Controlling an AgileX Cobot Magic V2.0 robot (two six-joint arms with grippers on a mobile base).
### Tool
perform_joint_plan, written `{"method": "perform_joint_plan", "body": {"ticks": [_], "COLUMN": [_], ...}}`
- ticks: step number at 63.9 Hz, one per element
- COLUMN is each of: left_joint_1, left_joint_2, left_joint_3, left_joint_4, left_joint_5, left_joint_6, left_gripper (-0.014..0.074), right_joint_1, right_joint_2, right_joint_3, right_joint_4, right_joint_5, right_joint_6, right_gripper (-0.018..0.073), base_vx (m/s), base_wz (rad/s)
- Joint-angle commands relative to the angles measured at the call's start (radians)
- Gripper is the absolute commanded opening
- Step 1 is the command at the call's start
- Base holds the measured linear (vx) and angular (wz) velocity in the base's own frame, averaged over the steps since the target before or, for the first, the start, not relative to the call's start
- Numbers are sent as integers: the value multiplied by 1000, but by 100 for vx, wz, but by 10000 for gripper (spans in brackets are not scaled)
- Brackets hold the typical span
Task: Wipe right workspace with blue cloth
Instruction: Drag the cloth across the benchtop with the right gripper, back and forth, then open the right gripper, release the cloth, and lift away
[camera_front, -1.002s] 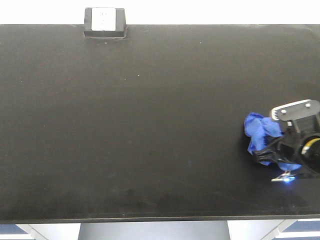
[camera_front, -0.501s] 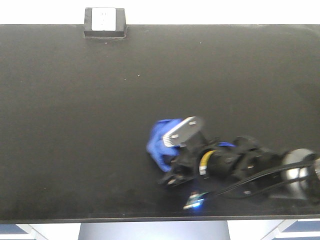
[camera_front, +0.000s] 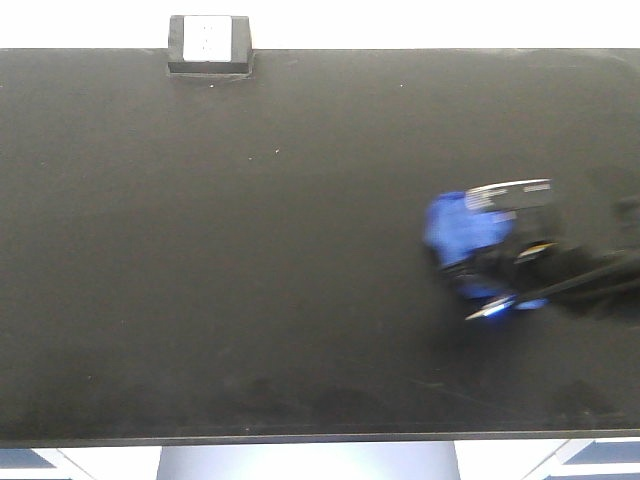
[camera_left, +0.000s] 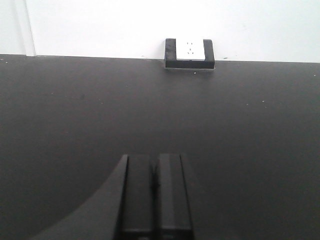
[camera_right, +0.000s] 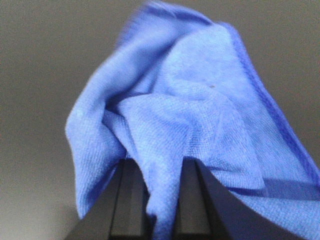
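The blue cloth (camera_front: 462, 232) lies bunched on the right workspace (camera_front: 250, 260), a matte black benchtop, right of centre. My right gripper (camera_front: 478, 268) is blurred by motion and is shut on the cloth from the right. In the right wrist view the blue cloth (camera_right: 190, 110) is pinched between the two dark fingers of the right gripper (camera_right: 161, 167), and its folds spread ahead onto the bench. My left gripper (camera_left: 154, 161) is shut with nothing in it, well above the bare benchtop (camera_left: 75, 110). It does not show in the front view.
A small black socket box with a white face (camera_front: 209, 45) sits at the back left edge of the bench, against the white wall; the same socket box (camera_left: 190, 52) shows far ahead of the left gripper. The front edge of the bench (camera_front: 320, 438) runs along the bottom.
The right gripper swept the cloth left from the far right to the bench's middle, then back right. It now sits right of centre, slightly farther back than one second ago.
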Motion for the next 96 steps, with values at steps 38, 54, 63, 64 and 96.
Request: {"method": "perform_joint_plan", "body": {"ticks": [38,54,63,64,96], "left_joint_1": [5,5,5,5,5], "left_joint_2": [-16,-16,-16,-16,-16], "left_joint_3": [30,30,30,30,30], "left_joint_4": [1,1,1,1,1], "left_joint_5": [-79,-79,-79,-79,-79], "left_joint_6": [-8,-8,-8,-8,-8], "left_gripper": [-6,-6,-6,-6,-6], "right_joint_1": [477,496,496,496,496], "right_joint_2": [-39,-45,-78,-85,-587], "right_joint_3": [-75,-92,-92,-92,-92], "right_joint_4": [4,30,30,30,24], "right_joint_5": [-66,5,53,55,319], "right_joint_6": [-42,-42,-37,-37,-45], "right_gripper": [24,171,333,351,547], "base_vx": [0,0,0,0,0], "base_wz": [0,0,0,0,0]}}
